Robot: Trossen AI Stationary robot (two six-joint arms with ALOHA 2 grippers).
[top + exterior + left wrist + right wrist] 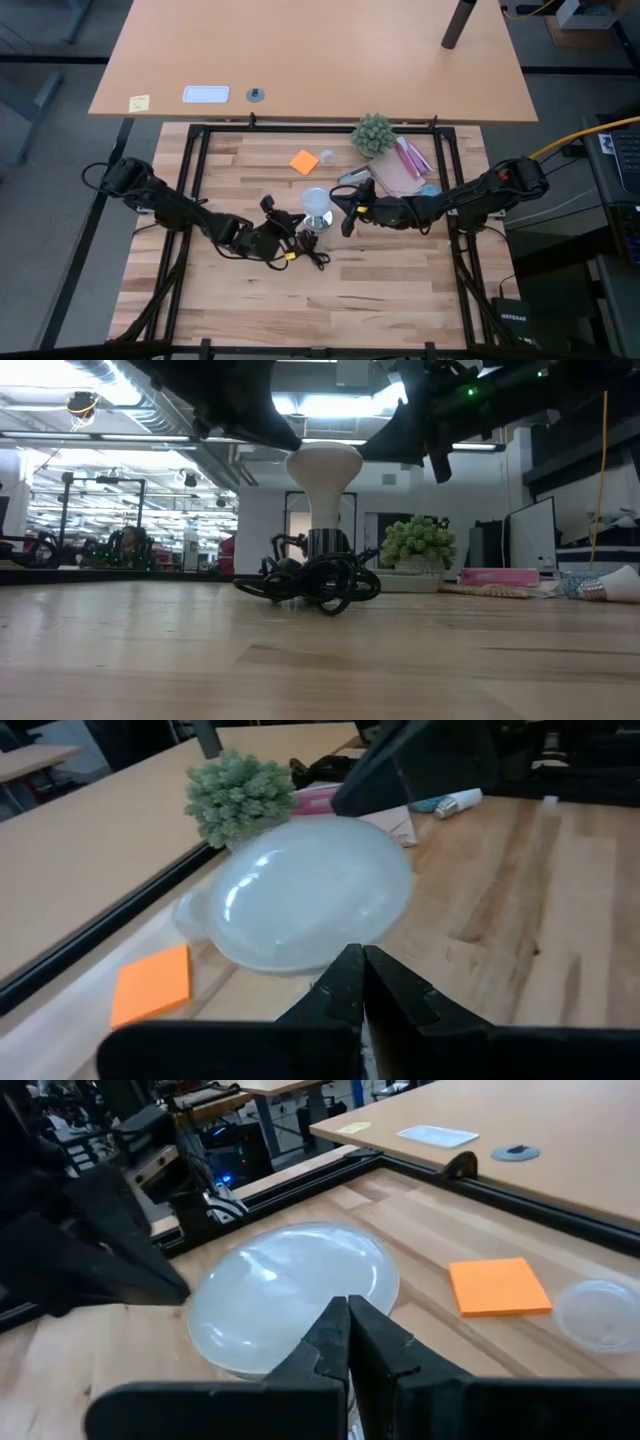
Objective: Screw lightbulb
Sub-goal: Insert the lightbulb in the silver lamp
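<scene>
Your lightbulb [316, 202] stands upright at centre, light, slick, fragile glass; take its round head gently; left gripper [283, 229] at seven o'clock and right gripper [346, 212] at three o'clock are both closed, empty.

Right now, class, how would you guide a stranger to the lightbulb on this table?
Start at the butcher-block table, then find the two dark grippers meeting near its middle. Between them stands the lightbulb beside a tangle of black cord: the only white, frosted, pear-shaped thing there.

An open-plan lab: exposed ceiling ducts [100, 375], desks [320, 50], monitors [530, 530] behind.
</scene>
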